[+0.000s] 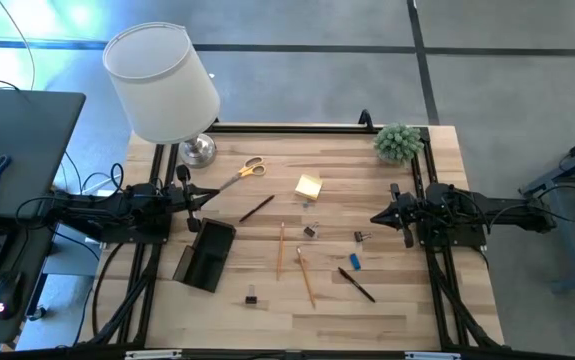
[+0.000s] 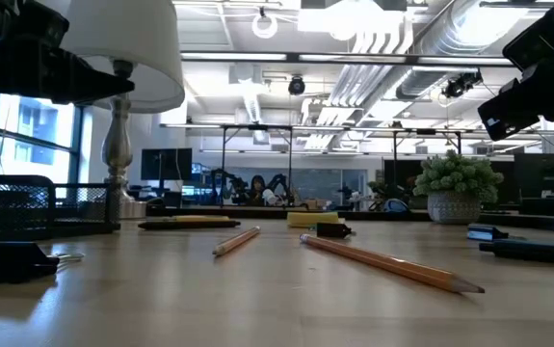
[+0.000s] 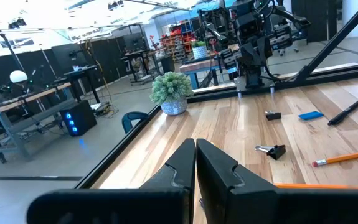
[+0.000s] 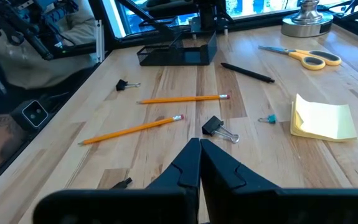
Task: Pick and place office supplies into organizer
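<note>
Black organizer (image 1: 207, 255) flat, table's left; pencils (image 1: 280, 249), pens (image 1: 356, 284), yellow scissors (image 1: 244, 171), sticky pad (image 1: 309, 185) scattered.

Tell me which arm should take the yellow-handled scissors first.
Left. The scissors lie on the left half of the table, nearer the left gripper than the right gripper.

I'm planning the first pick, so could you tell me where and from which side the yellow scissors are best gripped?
Grip the yellow scissors at the closed blades just ahead of the handles, coming straight down from above. They lie flat on the table, so only a top approach gets fingers on both sides. The left gripper is nearer, currently shut.
</note>
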